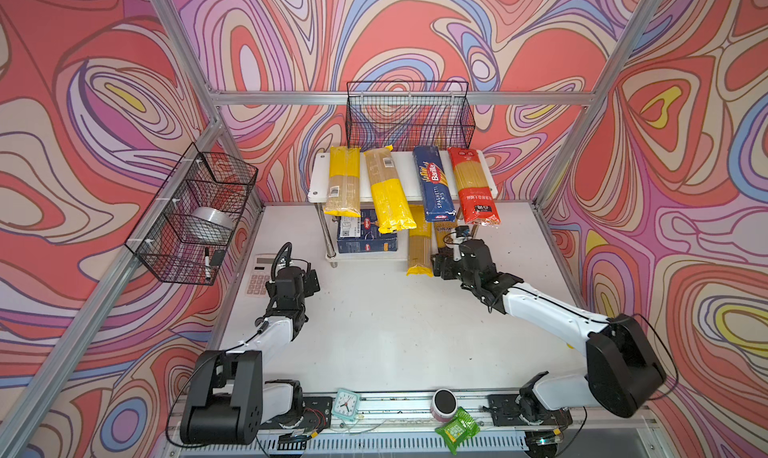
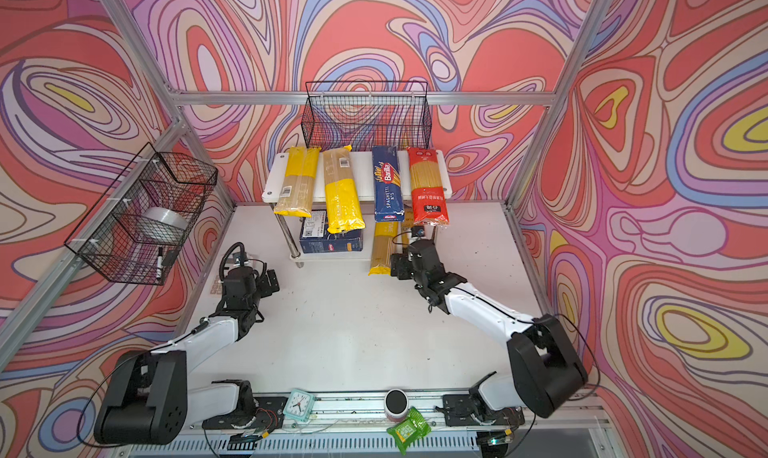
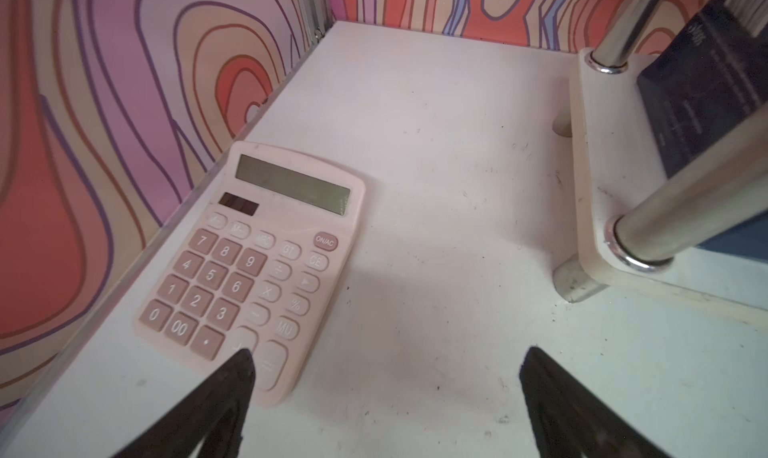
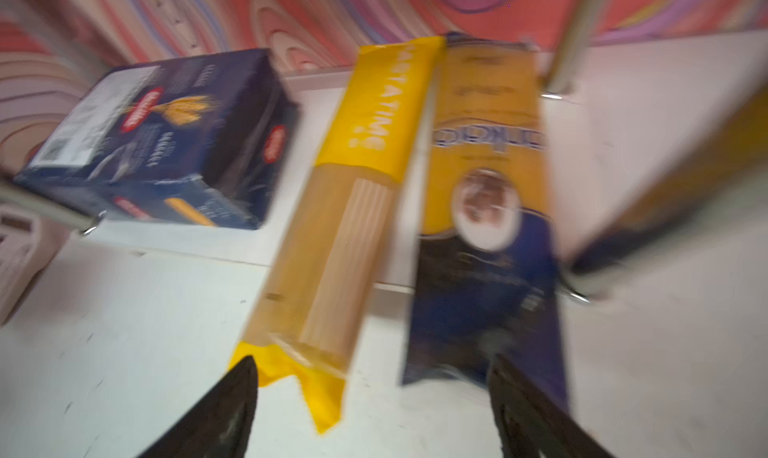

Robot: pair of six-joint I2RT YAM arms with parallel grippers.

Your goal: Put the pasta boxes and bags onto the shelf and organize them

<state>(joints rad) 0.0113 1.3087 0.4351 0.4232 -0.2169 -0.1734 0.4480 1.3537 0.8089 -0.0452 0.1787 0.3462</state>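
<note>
On the shelf's [image 1: 365, 177] top board lie two yellow-and-clear bags [image 1: 343, 180] [image 1: 388, 190], the blue Barilla Spaghetti box [image 1: 434, 184] and a red-and-clear bag [image 1: 473, 186]. The lower board holds stacked navy Barilla cartons [image 1: 365, 236] [image 4: 166, 136], the yellow PASTA TIME bag [image 1: 419, 248] [image 4: 345, 227] and a dark blue-gold bag [image 4: 482, 227], both overhanging the front edge. My right gripper [image 1: 440, 265] [image 4: 372, 364] is open just in front of those two bags' ends, holding nothing. My left gripper [image 1: 309, 281] [image 3: 388, 352] is open over bare table left of the shelf.
A pink-white calculator [image 3: 257, 265] lies by the left wall, under one left finger. Black wire baskets hang behind the shelf [image 1: 409, 115] and on the left wall [image 1: 195, 215]. A clock [image 1: 345, 402], a round jar [image 1: 444, 404] and a green packet [image 1: 457, 429] sit at the front rail.
</note>
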